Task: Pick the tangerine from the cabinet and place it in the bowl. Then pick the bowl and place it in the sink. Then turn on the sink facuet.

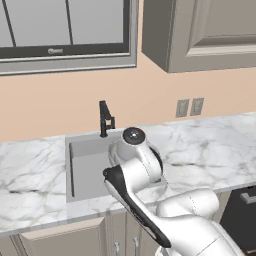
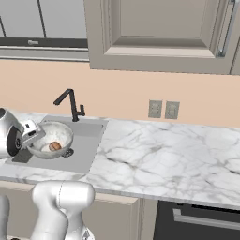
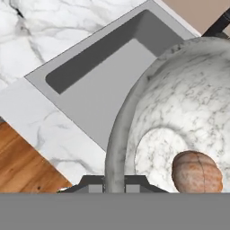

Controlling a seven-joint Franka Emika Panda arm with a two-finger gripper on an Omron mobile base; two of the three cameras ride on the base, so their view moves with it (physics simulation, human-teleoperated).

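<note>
Gripping the rim of the bowl (image 2: 50, 138), the pincer (image 3: 115, 183) has its fingers clamped on the near edge, one inside and one outside. Inside the bowl lies the tangerine (image 2: 55, 146). Bowl and fruit sit over the grey sink (image 2: 86, 145), the black faucet (image 2: 71, 104) rising behind, marble bench (image 2: 164, 150) all around.

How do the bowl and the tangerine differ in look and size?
The bowl is wide, whitish-grey and mottled; the tangerine is small, round and orange-brown. The bowl is hollow and holds the tangerine, which lies inside on its bottom. The bowl's rim sits between the end effector's fingers; the tangerine lies free. Both are over the sink.
</note>
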